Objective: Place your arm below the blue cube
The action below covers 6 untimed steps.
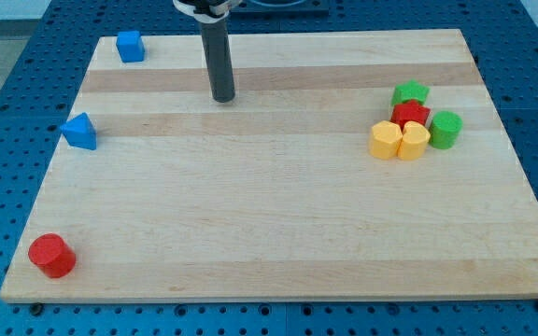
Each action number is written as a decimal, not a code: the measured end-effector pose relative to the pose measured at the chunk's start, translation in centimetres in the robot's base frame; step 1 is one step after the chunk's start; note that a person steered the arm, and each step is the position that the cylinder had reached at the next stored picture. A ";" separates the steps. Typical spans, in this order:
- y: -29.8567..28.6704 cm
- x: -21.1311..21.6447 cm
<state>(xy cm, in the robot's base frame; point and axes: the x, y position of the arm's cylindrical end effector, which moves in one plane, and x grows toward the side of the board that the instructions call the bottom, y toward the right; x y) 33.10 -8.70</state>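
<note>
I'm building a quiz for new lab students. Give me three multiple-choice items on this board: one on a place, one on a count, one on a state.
1. Where is my tip relative to the blue cube?
A. To the view's right of it and a little lower
B. Directly below it
C. To its left

2. How many blocks sit in the cluster at the view's right?
A. Three
B. Five
C. Seven

3. What is my tip touching?
A. The red cylinder
B. The blue cube
C. No block

Answers:
1 A: the rod stands right of the cube, its end slightly lower in the view.
2 B: green star, red block, green cylinder and two yellow blocks.
3 C: bare board surrounds the tip; the red cylinder and blue triangular block lie far off.
</note>
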 end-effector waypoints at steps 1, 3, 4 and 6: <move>-0.1 0.0; -7.8 -3.0; -11.6 -2.0; -18.7 -8.7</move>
